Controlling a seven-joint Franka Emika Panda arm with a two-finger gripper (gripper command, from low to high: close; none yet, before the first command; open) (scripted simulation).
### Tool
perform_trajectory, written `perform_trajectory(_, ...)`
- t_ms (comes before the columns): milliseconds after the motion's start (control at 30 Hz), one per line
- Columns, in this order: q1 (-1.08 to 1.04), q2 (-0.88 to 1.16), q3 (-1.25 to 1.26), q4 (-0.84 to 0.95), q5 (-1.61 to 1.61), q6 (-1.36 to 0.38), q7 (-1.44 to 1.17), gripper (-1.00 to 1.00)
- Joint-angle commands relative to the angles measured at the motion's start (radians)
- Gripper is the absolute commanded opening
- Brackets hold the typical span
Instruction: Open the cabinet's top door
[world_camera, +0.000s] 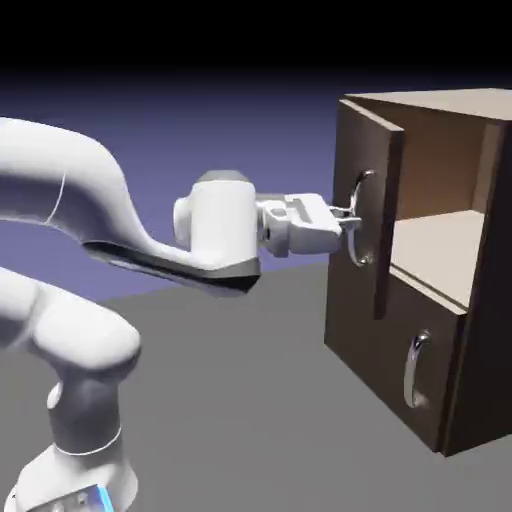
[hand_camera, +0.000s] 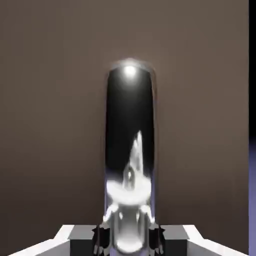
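We find the gripper (world_camera: 350, 222) clenched on the handle (world_camera: 362, 218) of the partly open top door (world_camera: 362, 205); we should pull toward nine o'clock, following the hinge arc.

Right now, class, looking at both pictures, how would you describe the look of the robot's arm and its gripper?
The arm is glossy white, built of thick rounded segments with a dark grey underside on the forearm and a small blue patch near its base. The gripper is a pale grey-white block. In the hand view its fingers are small, dark grey and ridged. No cables or lettering show.
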Motion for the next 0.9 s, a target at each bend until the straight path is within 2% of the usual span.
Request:
perform_trajectory(0,-0.027,-0.003,0.036,-0.012,0.029,-0.004,0.001,-1.00)
perform_trajectory(367,-0.271,-0.086,0.426,-0.116,0.384,-0.038,-0.030,-1.00)
perform_trajectory(633,-0.225,-0.170,0.645,-0.171,0.732,-0.228,-0.149,-1.00)
perform_trajectory(867,-0.163,-0.150,0.873,-0.140,1.036,-0.458,-0.195,-1.00)
